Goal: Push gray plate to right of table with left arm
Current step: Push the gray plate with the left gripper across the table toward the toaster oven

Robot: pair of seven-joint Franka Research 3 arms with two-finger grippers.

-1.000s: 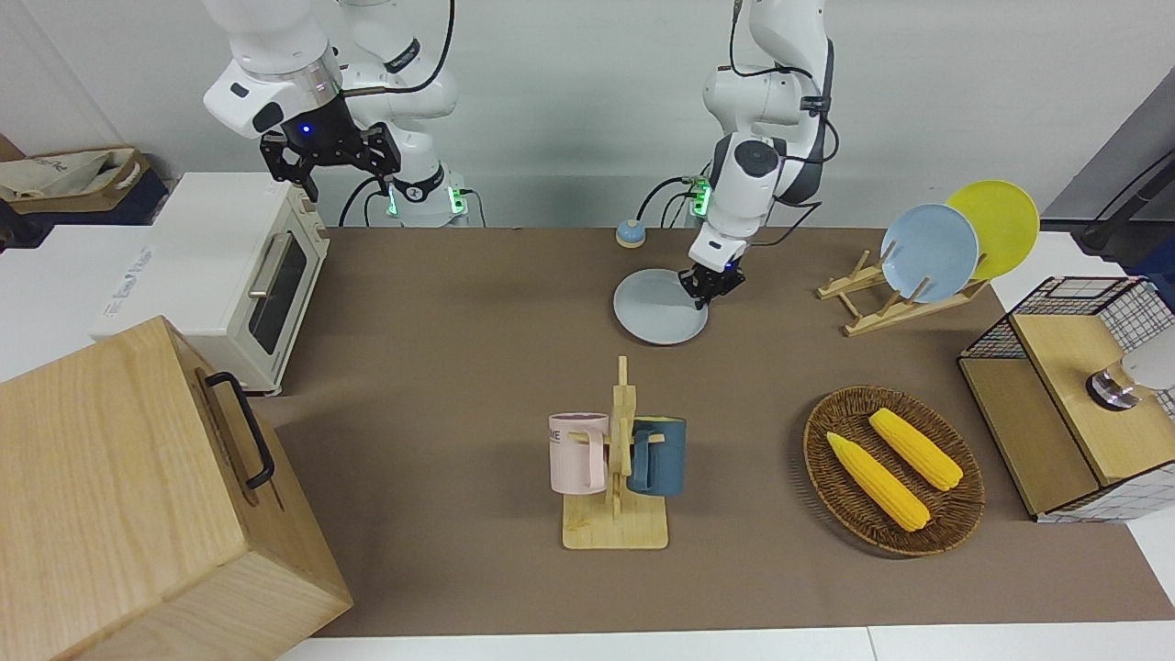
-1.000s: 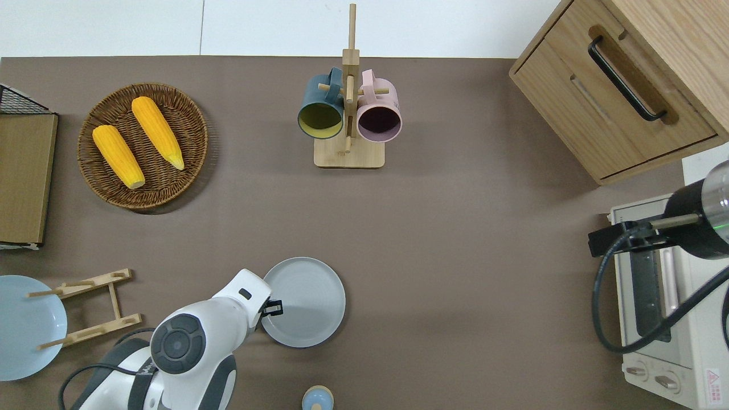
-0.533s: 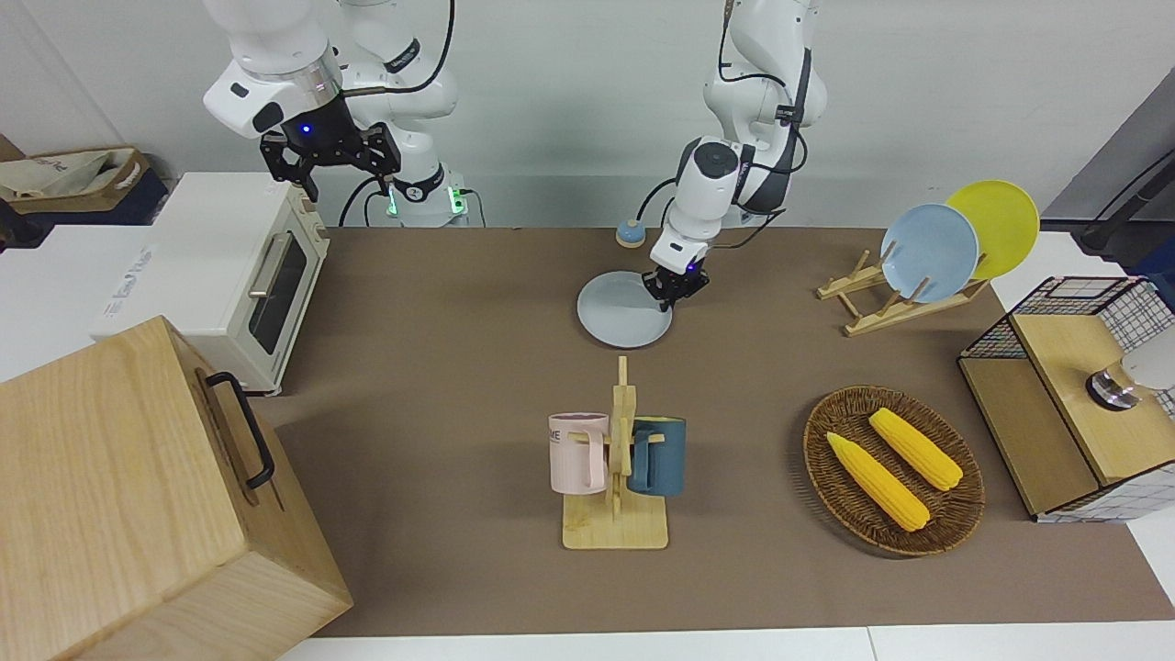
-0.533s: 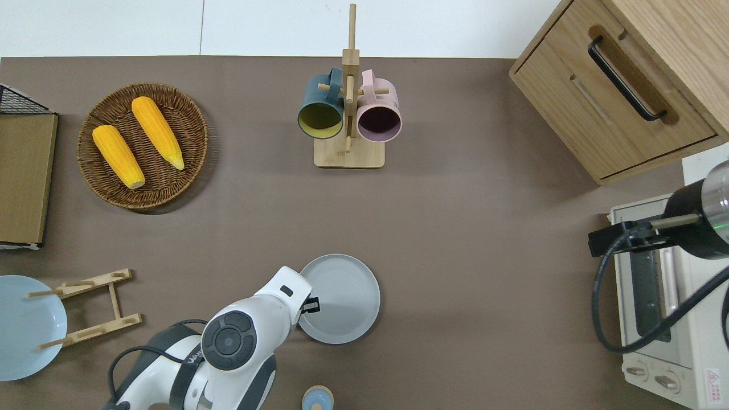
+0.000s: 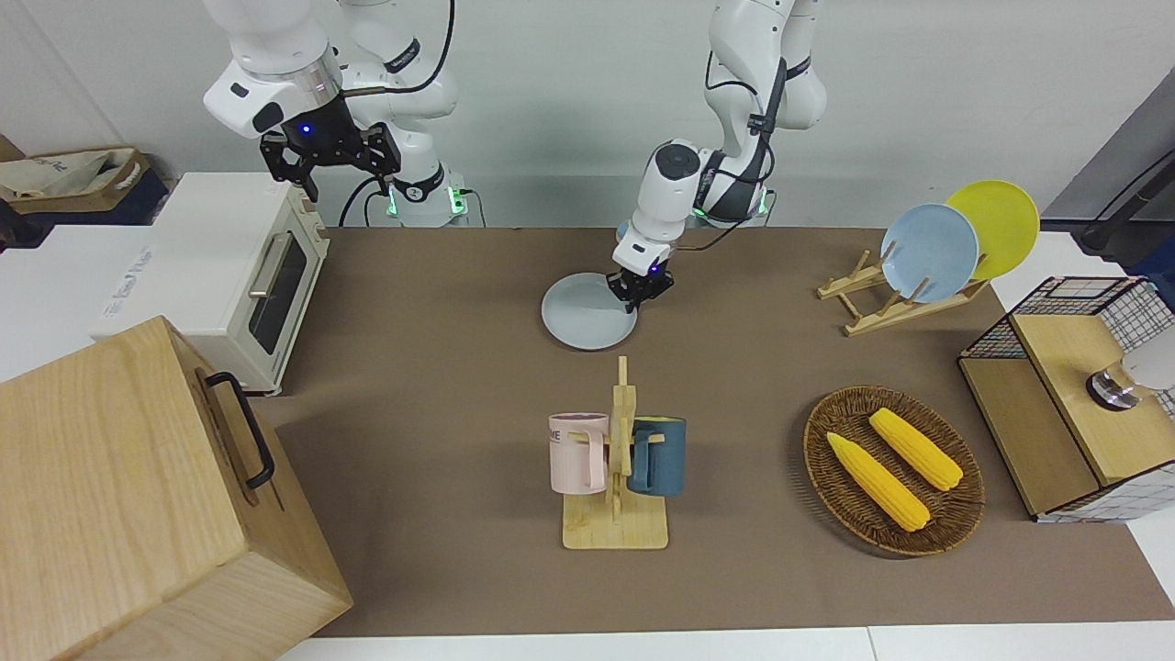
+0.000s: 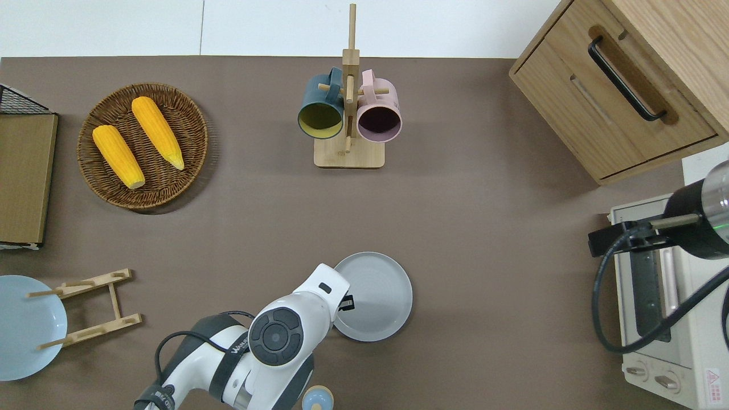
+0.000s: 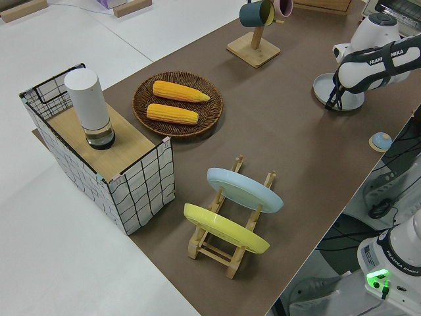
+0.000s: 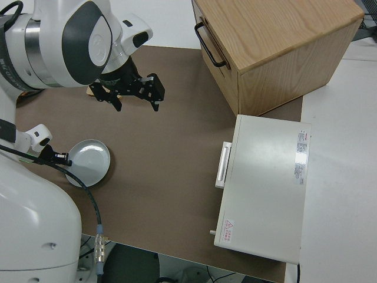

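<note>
- Since a second ago, the gray plate (image 6: 376, 296) has slid across the counter (image 6: 484, 256) toward the right arm's end, and the left hand (image 6: 345, 303) has travelled with it.
- The left hand sits low at the plate's rim on the side toward the left arm's end, its fingertips closed on the rim.
- The gray plate lies flat on the brown counter, nearer to the robots than the mug rack (image 6: 348, 114), which holds a dark blue mug (image 6: 320, 111) and a pink mug (image 6: 379, 114).
- A small blue-topped knob (image 6: 317, 398) stands nearer to the robots than the plate.
- The right arm is parked, its right hand (image 5: 330, 156) with fingers spread apart and holding nothing.
- Toward the left arm's end are a wicker basket (image 6: 196, 136) with two corn cobs (image 6: 156, 131) and a plate rack (image 5: 881, 298) carrying a sky-blue plate (image 5: 929, 252) and a yellow plate (image 5: 1005, 220).
- Toward the right arm's end stand a white toaster oven (image 5: 220, 266) and a wooden cabinet (image 5: 119, 496).
</note>
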